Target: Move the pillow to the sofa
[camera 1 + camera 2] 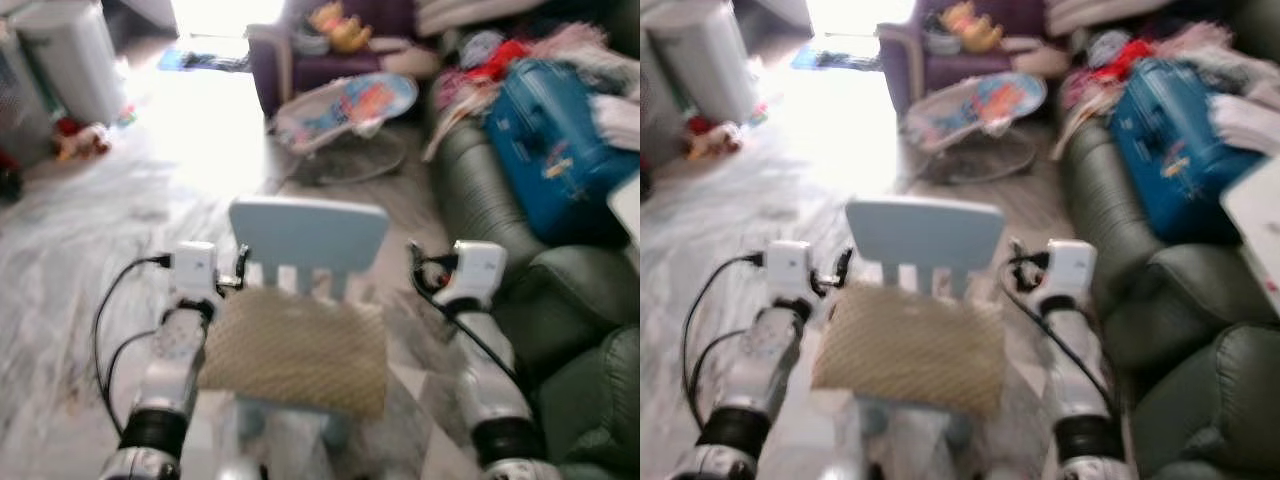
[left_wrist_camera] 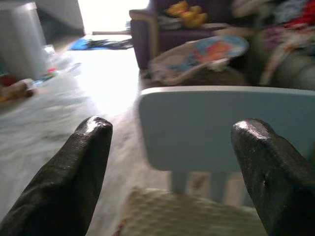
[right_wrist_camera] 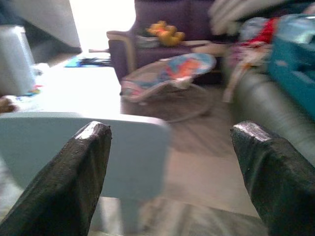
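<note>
Daylight floods in from the far doorway (image 1: 225,15), blowing the floor (image 1: 205,125) out to white glare. All four views are soft with motion blur; the sofa (image 1: 500,210) sits dimmer.

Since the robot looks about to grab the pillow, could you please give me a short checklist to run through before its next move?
1. Pillow reachable: ok, it lies on the seat of the light blue chair, between the two arms.
2. Left pincer open: ok, fingers spread wide, nothing between them.
3. Right pincer open: ok, fingers apart and holding nothing.
4. Pincers touching the pillow: not ok, neither grips it.
5. Free spot on the sofa: cannot tell; a blue suitcase and clothes cover its far end, the near cushions look bare.
6. Picture sharpness: not ok, the head views are blurred.
</note>
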